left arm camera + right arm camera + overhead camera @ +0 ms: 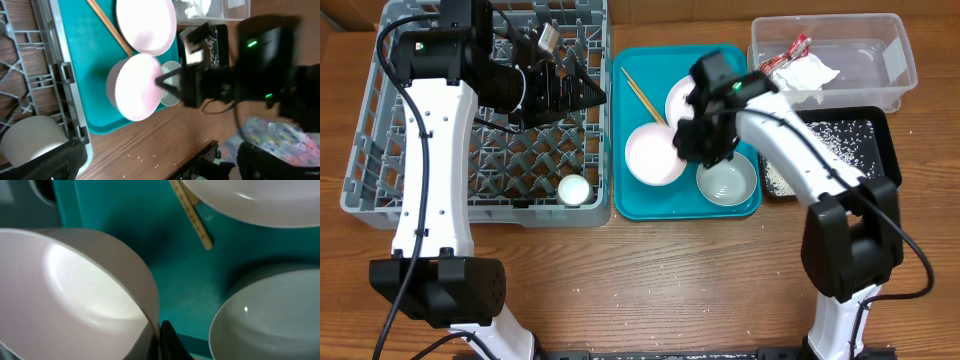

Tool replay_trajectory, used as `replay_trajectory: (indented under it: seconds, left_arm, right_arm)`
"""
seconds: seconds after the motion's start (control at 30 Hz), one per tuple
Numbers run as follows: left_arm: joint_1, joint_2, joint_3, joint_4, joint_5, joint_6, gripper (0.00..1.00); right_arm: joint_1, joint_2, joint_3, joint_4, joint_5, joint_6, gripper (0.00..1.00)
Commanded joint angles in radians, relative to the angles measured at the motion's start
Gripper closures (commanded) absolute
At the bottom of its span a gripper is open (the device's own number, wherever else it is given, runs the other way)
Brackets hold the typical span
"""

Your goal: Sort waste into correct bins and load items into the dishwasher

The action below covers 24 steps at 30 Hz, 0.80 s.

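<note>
Grey rack (380, 150) sits left on the desk (650, 270), teal tray (620, 190) beside it. In the tray, the right pincer (167, 82) pinches a white bowl (650, 158) by its rim. The left pincer (585, 92) hangs wide open over the rack, which holds a cup (572, 189).

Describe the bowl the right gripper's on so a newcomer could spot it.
Find the teal tray mid-table, beside the grey dish rack. It holds two white bowls; this bowl is the one nearer the rack. Unlike the other bowl, it has the right gripper shut on its rim.
</note>
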Motion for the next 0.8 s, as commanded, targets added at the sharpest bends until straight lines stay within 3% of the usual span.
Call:
replay_trajectory:
  seconds: [0.0, 0.2, 0.5, 0.53, 0.63, 0.77]
  left_arm:
    - [-0.030, -0.016, 0.000, 0.002, -0.051, 0.017, 0.02]
    - [-0.101, -0.014, -0.005, 0.025, -0.159, -0.038, 0.06]
    - [-0.239, -0.014, -0.005, 0.061, -0.447, -0.161, 0.05]
    - [-0.245, -0.014, -0.005, 0.064, -0.460, -0.164, 0.05]
    - [-0.251, -0.014, -0.005, 0.069, -0.476, -0.163, 0.04]
    - [-0.250, -0.014, -0.005, 0.079, -0.476, -0.163, 0.04]
  right_arm:
    - [0.005, -0.001, -0.053, 0.040, 0.051, 0.057, 0.96]
    - [0.005, 0.005, -0.059, 0.042, 0.108, 0.056, 0.96]
    - [0.005, 0.006, -0.059, 0.035, 0.143, 0.049, 0.95]
    - [0.005, 0.006, -0.059, 0.032, 0.143, 0.049, 0.92]
    - [0.005, 0.006, -0.059, 0.021, 0.143, 0.049, 0.70]
    - [0.004, 0.006, -0.058, 0.012, 0.137, 0.049, 0.68]
